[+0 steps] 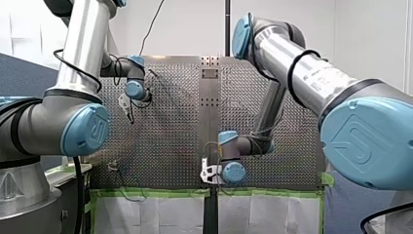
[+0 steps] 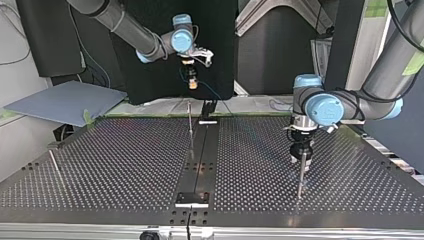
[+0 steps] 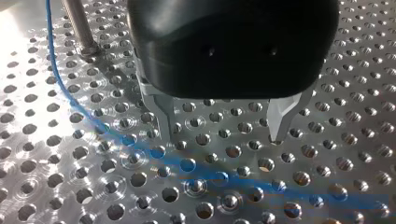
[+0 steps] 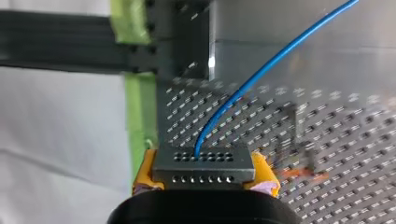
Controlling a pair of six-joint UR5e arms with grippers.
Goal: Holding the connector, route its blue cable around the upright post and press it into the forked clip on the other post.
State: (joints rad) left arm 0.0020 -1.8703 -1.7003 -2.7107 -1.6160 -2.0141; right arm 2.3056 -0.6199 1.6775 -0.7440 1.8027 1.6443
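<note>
My right gripper (image 4: 205, 181) has yellow pads shut on a dark grey connector (image 4: 203, 163). The blue cable (image 4: 261, 74) rises out of the connector's top and curves away over the table. In the top view this gripper (image 2: 191, 80) hangs above the table's far edge, behind a thin upright post (image 2: 190, 125). My left gripper (image 3: 222, 136) is open with nothing between its metal fingers (image 3: 164, 122), low over the perforated plate. The cable (image 3: 205, 173) lies on the plate just ahead of them. In the top view my left gripper (image 2: 302, 161) sits at the top of a second post (image 2: 300, 181).
Another post (image 3: 78, 27) stands beside the cable's bend in the left wrist view. A dark centre strip (image 2: 200, 160) divides the table (image 2: 110, 165). A thin post stands at the top view's left. Green tape (image 1: 146, 193) lines the far edge.
</note>
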